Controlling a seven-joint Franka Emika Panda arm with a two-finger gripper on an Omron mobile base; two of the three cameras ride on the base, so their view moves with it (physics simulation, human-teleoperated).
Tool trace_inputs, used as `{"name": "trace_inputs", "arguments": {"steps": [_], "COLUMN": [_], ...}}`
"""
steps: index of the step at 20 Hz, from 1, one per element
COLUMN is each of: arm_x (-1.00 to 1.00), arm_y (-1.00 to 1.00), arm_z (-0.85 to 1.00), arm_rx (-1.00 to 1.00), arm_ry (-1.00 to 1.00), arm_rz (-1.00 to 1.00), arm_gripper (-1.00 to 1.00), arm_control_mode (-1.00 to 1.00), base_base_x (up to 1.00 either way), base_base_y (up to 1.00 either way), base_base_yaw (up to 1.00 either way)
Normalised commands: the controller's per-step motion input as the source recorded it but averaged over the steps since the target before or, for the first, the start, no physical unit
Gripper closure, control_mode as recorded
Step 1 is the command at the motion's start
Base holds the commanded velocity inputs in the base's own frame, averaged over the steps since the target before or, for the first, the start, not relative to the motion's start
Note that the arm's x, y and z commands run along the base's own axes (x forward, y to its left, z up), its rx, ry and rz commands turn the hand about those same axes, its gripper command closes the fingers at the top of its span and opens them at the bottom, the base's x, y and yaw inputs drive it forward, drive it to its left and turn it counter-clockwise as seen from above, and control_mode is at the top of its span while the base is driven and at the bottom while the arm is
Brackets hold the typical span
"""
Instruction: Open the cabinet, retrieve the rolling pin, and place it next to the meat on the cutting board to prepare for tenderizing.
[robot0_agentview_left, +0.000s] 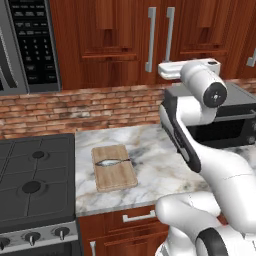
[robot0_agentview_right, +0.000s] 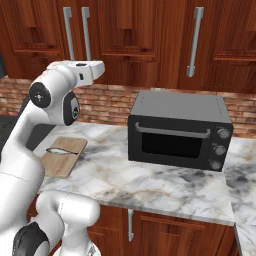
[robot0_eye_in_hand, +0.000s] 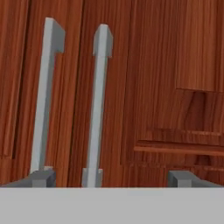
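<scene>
The cabinet (robot0_agentview_left: 115, 40) is a reddish-brown wall unit above the counter, and both its doors are closed. Two long silver bar handles (robot0_eye_in_hand: 98, 100) stand side by side in the hand view. My gripper (robot0_eye_in_hand: 113, 178) is open and faces them at handle height, a short way off, holding nothing. The right handle sits between my fingertips (robot0_eye_in_hand: 183, 178). The cutting board (robot0_agentview_left: 114, 167) lies on the marble counter beside the stove, with the small silvery meat (robot0_agentview_left: 111, 162) on its far half. The rolling pin is out of view.
A black toaster oven (robot0_agentview_right: 177, 132) stands on the counter to the right of my arm. A dark gas stove (robot0_agentview_left: 35, 185) is left of the board, with a microwave (robot0_agentview_left: 25, 45) above it. Drawer fronts (robot0_agentview_left: 137, 217) run below the counter edge.
</scene>
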Motion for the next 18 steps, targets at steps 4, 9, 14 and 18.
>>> {"name": "trace_inputs", "arguments": {"steps": [4, 9, 14, 18], "arm_x": [0.66, 0.64, 0.34, 0.22], "arm_y": [0.0, 0.02, 0.12, 0.14], "arm_z": [0.04, 0.05, 0.0, 0.0], "arm_rx": [0.04, 0.04, 0.0, 0.0], "arm_ry": [0.01, 0.02, 0.01, 0.0], "arm_rz": [-0.07, -0.07, -0.02, 0.0], "arm_gripper": [-1.0, -1.0, -1.0, -1.0], "arm_control_mode": [-1.0, -1.0, -1.0, -1.0], "base_base_x": [0.0, 0.0, 0.0, 0.0], "base_base_y": [0.0, 0.0, 0.0, 0.0], "base_base_yaw": [0.0, 0.0, 0.0, 0.0]}}
